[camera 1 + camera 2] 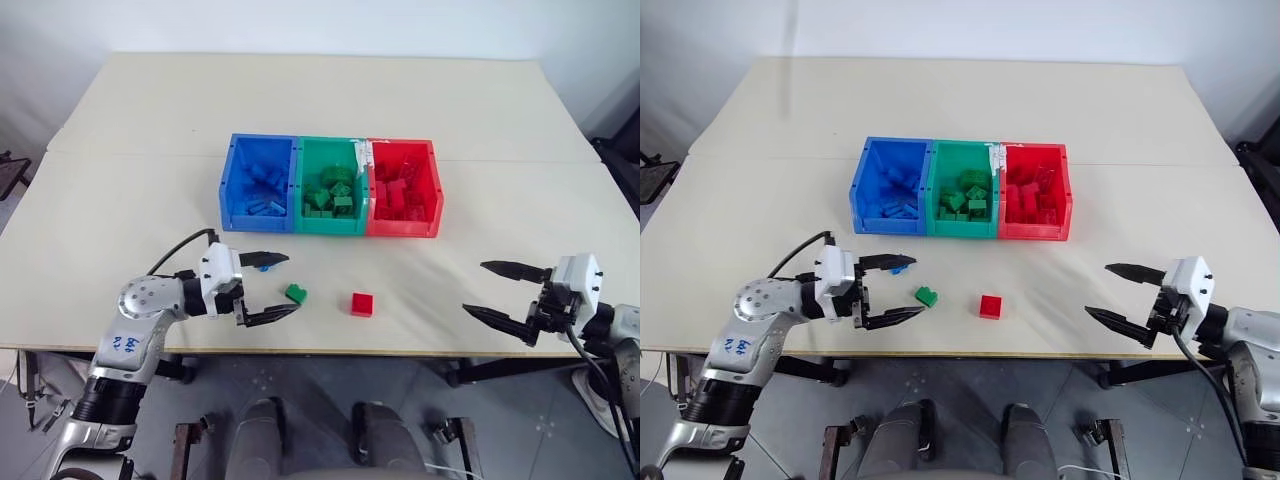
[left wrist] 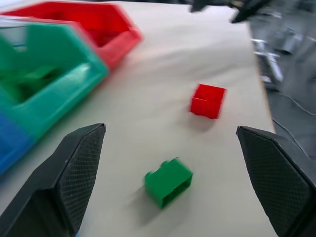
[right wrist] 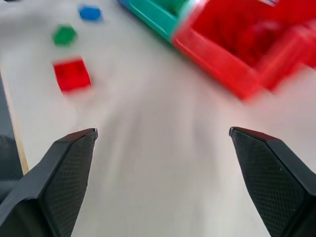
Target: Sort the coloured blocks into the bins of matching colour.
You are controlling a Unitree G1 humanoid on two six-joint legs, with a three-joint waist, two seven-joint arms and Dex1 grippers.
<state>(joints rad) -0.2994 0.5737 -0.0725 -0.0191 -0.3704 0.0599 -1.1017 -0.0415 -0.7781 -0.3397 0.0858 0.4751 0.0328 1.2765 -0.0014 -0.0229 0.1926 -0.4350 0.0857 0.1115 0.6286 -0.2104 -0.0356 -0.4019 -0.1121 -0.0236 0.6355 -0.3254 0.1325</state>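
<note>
Head view: left pincer (image 1: pixel 273 288) spread wide beside the green block (image 1: pixel 296 293) on the tabletop (image 1: pixel 120 200), bins (image 1: pixel 330 228) beyond; right pincer (image 1: pixel 505 292) spread, empty, far right; left wrist view: block (image 2: pixel 168 180) between the fingers (image 2: pixel 74 173); best centre before closing.

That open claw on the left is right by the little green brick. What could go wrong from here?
1. The left gripper stands open with the green block just off its fingertips; a slightly off approach could nudge the block away instead of catching it.
2. The blue block lies right beside the upper finger, so it might get bumped or swept along.
3. The red block lies near the table's front edge; a knock might send it off.
</note>
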